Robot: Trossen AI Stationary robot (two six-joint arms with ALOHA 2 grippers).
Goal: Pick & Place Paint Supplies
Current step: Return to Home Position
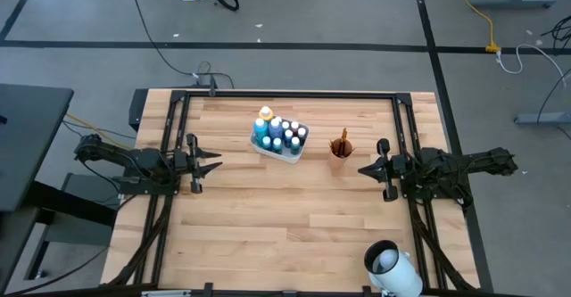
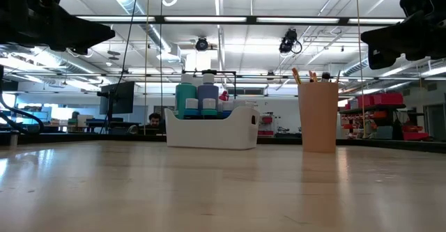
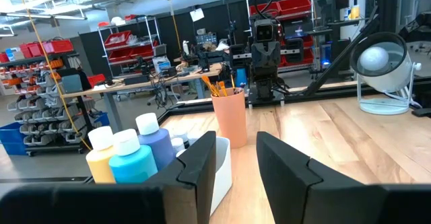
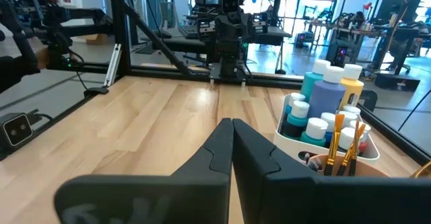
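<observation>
My worktop is pale wood in jointed strips, smooth, with a soft sheen that mirrors the ceiling lights in the low view. My left fingers and right fingers look like black plastic, matt and faintly grainy. The tray is smooth white plastic with a slight gloss. The cup is matt orange-brown. The paint bottles are smooth plastic with white caps. The paintbrushes have shiny gold-toned handles.
</observation>
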